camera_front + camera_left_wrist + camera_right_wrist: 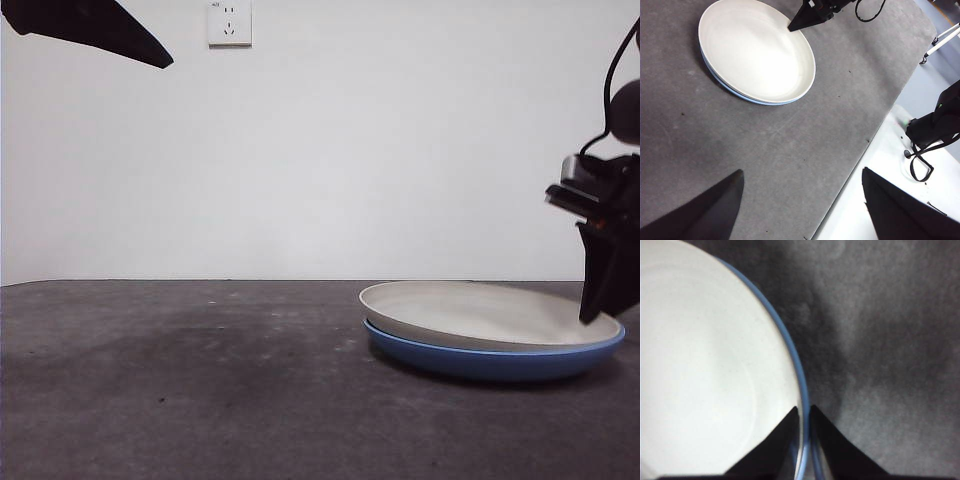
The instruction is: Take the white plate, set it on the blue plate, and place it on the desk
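The white plate lies in the blue plate on the desk, right of centre, slightly tilted. My right gripper is down at the plates' right edge. In the right wrist view its jaws are nearly closed on the white plate's rim, one jaw over the plate and one outside, beside the blue plate's rim. My left gripper is open and empty, high above the desk, away from the stacked white plate. It shows the right gripper at the plate's edge.
A wall socket is on the white wall behind. The left arm shows as a black tip at the top left. The left wrist view shows the desk's edge with a black stand and cables beyond it.
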You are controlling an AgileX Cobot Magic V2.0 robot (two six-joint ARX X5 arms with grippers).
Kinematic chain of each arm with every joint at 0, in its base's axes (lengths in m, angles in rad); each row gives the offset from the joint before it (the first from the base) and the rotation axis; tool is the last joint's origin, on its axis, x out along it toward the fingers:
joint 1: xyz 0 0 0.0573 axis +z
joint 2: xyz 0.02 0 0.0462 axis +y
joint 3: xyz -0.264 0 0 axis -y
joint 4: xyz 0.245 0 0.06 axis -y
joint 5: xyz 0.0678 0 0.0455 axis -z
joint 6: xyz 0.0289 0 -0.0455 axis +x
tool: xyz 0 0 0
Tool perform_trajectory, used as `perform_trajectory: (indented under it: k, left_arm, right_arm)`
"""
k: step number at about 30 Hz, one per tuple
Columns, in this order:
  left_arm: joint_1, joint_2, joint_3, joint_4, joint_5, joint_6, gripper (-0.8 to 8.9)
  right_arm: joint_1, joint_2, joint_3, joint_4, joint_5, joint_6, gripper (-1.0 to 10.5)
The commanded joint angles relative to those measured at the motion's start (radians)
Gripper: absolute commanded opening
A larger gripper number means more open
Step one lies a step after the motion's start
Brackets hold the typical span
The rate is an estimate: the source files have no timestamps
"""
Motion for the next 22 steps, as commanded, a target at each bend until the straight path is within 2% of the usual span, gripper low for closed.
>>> perform_trajectory:
  k: [1, 8, 13, 22]
  left_arm:
    - [-0.005, 0.005, 0.008, 0.009, 0.006, 0.012, 3.74]
    - [-0.005, 0.005, 0.008, 0.011, 0.006, 0.012, 3.74]
    - [-0.005, 0.005, 0.008, 0.011, 0.006, 0.012, 3.74]
    - [-0.005, 0.005, 0.008, 0.011, 0.006, 0.012, 3.74]
  right_arm:
    - [0.001, -0.046, 0.013, 0.013, -0.008, 0.022, 0.1]
    - [0.002, -0.172, 0.013, 0.026, -0.060, 0.071, 0.1]
    - [0.027, -0.226, 0.015, 0.056, -0.062, 0.122, 0.1]
    - [0.176, -0.204, 0.039, 0.134, -0.045, 0.203, 0.1]
